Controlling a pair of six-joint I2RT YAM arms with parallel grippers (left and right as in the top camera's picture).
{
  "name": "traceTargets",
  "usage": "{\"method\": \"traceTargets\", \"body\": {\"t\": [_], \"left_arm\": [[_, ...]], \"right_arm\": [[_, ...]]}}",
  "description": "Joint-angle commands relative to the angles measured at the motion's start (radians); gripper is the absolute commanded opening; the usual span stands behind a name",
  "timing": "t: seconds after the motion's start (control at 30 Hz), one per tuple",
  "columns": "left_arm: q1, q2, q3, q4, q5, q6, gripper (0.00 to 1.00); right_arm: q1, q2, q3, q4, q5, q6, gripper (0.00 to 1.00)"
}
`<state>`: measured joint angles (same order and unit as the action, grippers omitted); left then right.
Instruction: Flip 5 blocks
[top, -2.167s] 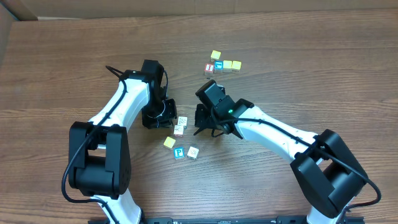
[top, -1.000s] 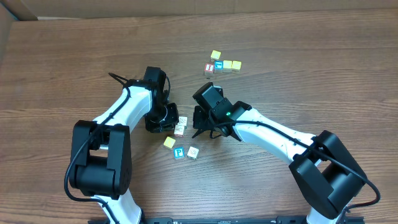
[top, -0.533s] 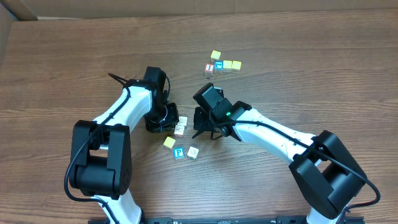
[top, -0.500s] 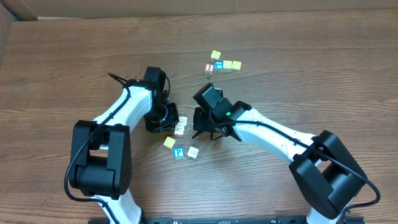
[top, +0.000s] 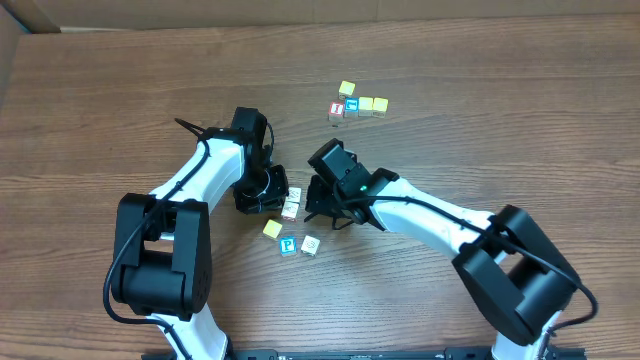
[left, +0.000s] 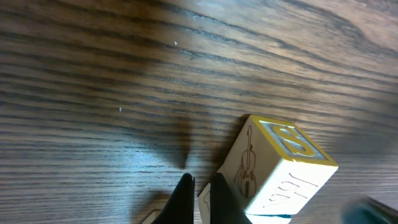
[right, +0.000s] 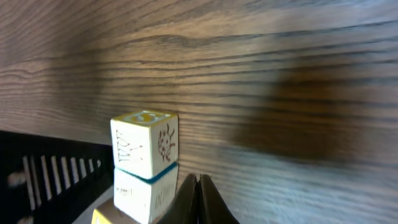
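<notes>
Since a moment ago only the right arm has crept leftward toward the cluster, while the left arm has held its place. The left gripper (top: 272, 192) has its fingers pressed together with nothing between them, its tips just beside a tilted cream block (left: 273, 168) (the one with a yellow S face). The five blocks (top: 289, 210) lie mid-table between the arms: two cream ones farther off, then yellow, blue P and another cream nearer. The right gripper (top: 314, 203), also pinched shut and empty, noses in from the right.

The risk, as I judge it, is that both closed tips crowd the same two cream cubes. A nudge could shove one instead of tipping it, knock a neighbour, or bring the arms together. Open wood lies near and left of the cluster. The far-right group (top: 358, 102) and the edges of the table (top: 100, 100) are well apart.
</notes>
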<state>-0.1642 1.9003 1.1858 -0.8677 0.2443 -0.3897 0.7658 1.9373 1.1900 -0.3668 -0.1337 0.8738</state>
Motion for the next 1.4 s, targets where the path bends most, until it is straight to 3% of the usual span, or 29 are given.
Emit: {"method": "traceTargets", "body": {"t": [0.0, 0.37, 0.77, 1.37], "left_arm": [[-0.006, 0.003, -0.002, -0.003, 0.015, 0.001, 0.04], [-0.006, 0.003, -0.002, 0.032, -0.072, 0.002, 0.04], [-0.008, 0.003, -0.002, 0.030, -0.026, 0.050, 0.04], [-0.009, 0.003, -0.002, 0.027, 0.011, 0.061, 0.04]], "right_arm": [[0.003, 0.017, -0.006, 0.026, -0.017, 0.014, 0.04], [0.005, 0.036, -0.006, 0.031, -0.128, 0.019, 0.04], [0.006, 0.037, -0.006, -0.005, -0.151, 0.070, 0.04], [-0.005, 0.076, -0.005, 0.079, -0.129, 0.095, 0.04]]}}
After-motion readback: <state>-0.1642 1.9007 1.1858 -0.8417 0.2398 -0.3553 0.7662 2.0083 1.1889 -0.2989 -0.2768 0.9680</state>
